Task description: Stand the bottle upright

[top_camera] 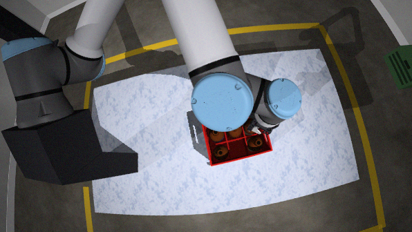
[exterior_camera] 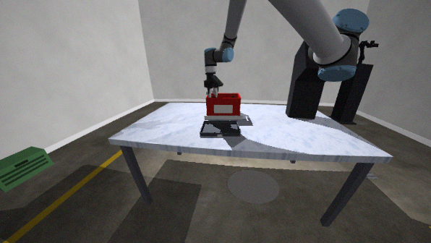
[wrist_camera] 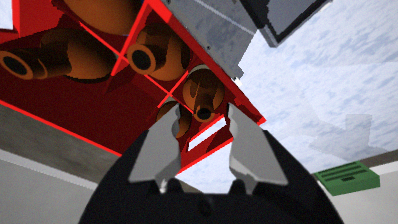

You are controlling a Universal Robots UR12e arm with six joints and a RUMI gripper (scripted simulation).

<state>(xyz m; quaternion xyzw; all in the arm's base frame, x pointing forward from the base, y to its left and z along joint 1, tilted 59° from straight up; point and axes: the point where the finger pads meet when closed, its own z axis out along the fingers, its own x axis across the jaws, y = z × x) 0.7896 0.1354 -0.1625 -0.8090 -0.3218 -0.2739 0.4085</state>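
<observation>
The red crate (top_camera: 242, 158) (exterior_camera: 236, 108) (wrist_camera: 251, 112) holds several brown bottles; one compartment, in the middle of one long side, has no bottle. My gripper (top_camera: 258, 130) (exterior_camera: 212, 95) (wrist_camera: 203, 104) is partly open at the crate's top, by a corner compartment. The mouth of a corner bottle (wrist_camera: 202, 90) shows between the fingertips, with gaps on both sides. Another bottle (top_camera: 255, 143) is partly behind one finger. Further bottles (top_camera: 220, 152) (wrist_camera: 160, 50) stand in other compartments. The dark tray (exterior_camera: 211, 134) (wrist_camera: 276, 42) lies beside the crate. I cannot tell which neck differs.
The crate and tray stand on the pale marbled table (top_camera: 166, 186) (exterior_camera: 173, 134). The crate's thin red dividers and raised walls surround the bottles. The arm hides part of the crate and the tray in the top view. A green box (top_camera: 401, 67) (exterior_camera: 25, 166) (wrist_camera: 350, 177) is beyond the table.
</observation>
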